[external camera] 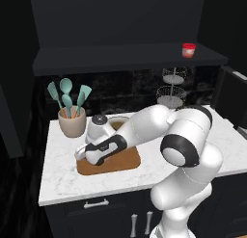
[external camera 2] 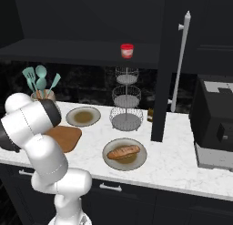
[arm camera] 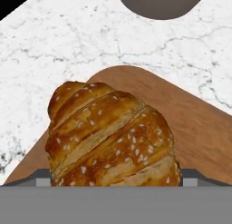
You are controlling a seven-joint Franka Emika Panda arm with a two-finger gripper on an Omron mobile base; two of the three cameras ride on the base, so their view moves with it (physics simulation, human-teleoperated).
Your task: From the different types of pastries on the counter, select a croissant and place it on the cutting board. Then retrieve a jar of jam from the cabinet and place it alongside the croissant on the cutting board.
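We see the arm (external camera: 144,131) reaching low over the left part of the counter (external camera: 58,172), hand down at the board (external camera: 128,161). The gripper (external camera: 80,154) sits at the board's left end in the left base view; its fingertips are hidden there.

In the hand view the croissant (arm camera: 108,134) lies on the board (arm camera: 190,123), near its rounded corner, seeded top up. It sits right in front of the camera, between the spots where the fingers would rise, but we see no pads touching it. Jaws stand spread wide, released; we cannot tell any contact with the croissant. Marbled counter (arm camera: 68,41) lies beyond the board, and a grey-brown rounded shape (arm camera: 161,3) shows at the top edge; we cannot tell what it is.

The jar (external camera: 188,50) with red lid stands upright on the dark cabinet ledge (external camera: 120,56), toward its right end, well apart from the board. Same jar (external camera 2: 127,50) shows in the right base view, above the wire tiered stand (external camera 2: 126,101).

On the counter in the right base view: a plate (external camera 2: 83,116) behind the board (external camera 2: 66,136), and another plate (external camera 2: 125,154) nearer the front carrying an elongated reddish-brown pastry (external camera 2: 123,151). A utensil pot (external camera: 72,121) with teal spatulas stands at the counter's back left, just beside the board. A dark appliance (external camera 2: 214,128) sits at the far right.
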